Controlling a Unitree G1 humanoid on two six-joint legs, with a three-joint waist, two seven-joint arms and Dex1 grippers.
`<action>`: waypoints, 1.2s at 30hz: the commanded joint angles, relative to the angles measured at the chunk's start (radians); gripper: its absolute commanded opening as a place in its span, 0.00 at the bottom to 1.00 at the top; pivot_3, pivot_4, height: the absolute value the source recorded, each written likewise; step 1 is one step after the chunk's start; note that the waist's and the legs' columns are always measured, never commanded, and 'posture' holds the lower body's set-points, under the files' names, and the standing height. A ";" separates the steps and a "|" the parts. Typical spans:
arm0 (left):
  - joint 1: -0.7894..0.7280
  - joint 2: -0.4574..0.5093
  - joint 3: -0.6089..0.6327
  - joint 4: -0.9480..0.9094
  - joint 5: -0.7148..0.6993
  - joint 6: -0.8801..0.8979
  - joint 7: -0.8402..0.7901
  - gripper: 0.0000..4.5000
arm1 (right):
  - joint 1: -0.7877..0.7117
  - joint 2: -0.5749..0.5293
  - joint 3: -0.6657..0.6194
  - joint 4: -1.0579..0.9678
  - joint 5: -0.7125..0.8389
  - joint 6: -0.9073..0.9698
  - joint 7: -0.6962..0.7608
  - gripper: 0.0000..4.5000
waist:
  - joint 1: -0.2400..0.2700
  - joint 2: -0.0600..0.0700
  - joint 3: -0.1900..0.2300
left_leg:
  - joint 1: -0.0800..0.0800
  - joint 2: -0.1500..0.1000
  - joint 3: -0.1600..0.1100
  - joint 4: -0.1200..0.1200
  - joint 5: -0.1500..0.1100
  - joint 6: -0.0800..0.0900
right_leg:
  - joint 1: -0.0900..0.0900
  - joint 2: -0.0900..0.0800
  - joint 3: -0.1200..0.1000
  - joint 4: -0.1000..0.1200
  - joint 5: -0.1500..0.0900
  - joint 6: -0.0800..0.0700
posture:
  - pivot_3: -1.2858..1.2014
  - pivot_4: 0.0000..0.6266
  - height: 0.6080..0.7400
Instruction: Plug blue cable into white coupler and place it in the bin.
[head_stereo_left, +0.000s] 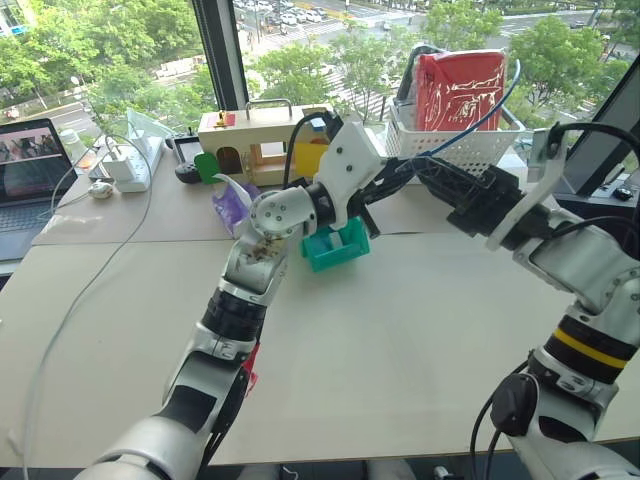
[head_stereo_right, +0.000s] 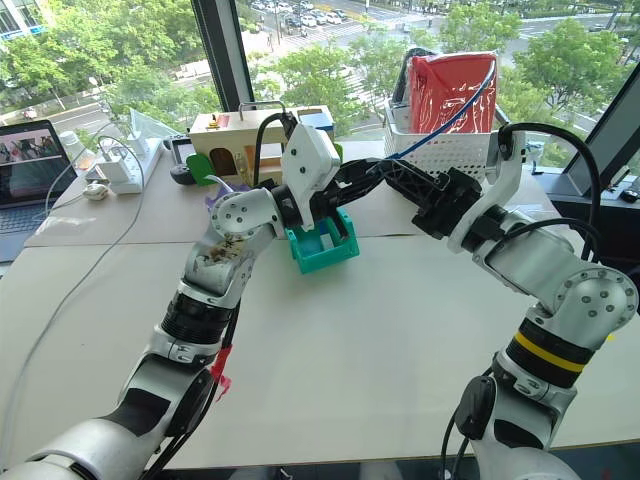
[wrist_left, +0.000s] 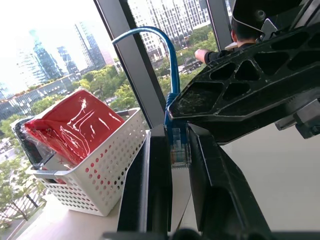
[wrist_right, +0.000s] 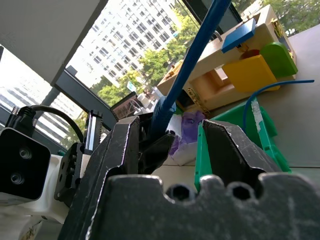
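Blue cable (wrist_left: 172, 75) bright blue; bin (head_stereo_right: 322, 245) teal-green; basket (wrist_left: 100, 170) white (perforated); pouch (wrist_left: 75, 125) red.

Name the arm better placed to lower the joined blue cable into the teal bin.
Left, probably: the left gripper, shut on the thin blue cable plug, is the closer of the two to the small teal-green plastic bin.

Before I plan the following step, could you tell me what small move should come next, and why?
Probably close the right gripper on the cable, then open the left to shift its hold. The left gripper is shut on the blue cable at its plug, and the right gripper meets it above the table; I cannot make out the white coupler.
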 joint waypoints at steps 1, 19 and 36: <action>-0.013 -0.006 0.006 -0.055 -0.018 -0.005 0.003 0.02 | -0.003 -0.023 -0.009 -0.020 0.009 -0.054 -0.001 0.01 | 0.000 0.000 0.000 | 0.000 0.000 0.000 0.000 0.000 0.000 | 0.000 0.000 0.000 0.000 0.000 0.000 | 0.52 0.24 1.00; 0.015 0.352 0.211 0.014 -0.260 0.113 -0.324 1.00 | -0.024 -0.077 0.002 0.015 0.016 -0.098 0.024 0.00 | -0.009 0.001 0.001 | 0.001 0.000 0.000 -0.001 0.000 0.000 | -0.001 0.000 0.000 0.001 0.000 0.000 | 0.52 0.24 1.00; 0.777 0.826 0.475 -0.067 -0.371 0.123 -0.721 1.00 | -0.055 -0.151 0.123 0.072 -0.081 -0.001 0.298 0.00 | -0.014 0.002 0.002 | 0.000 0.001 0.000 -0.002 -0.003 0.005 | -0.001 0.000 0.000 0.000 0.000 -0.001 | 0.52 0.24 1.00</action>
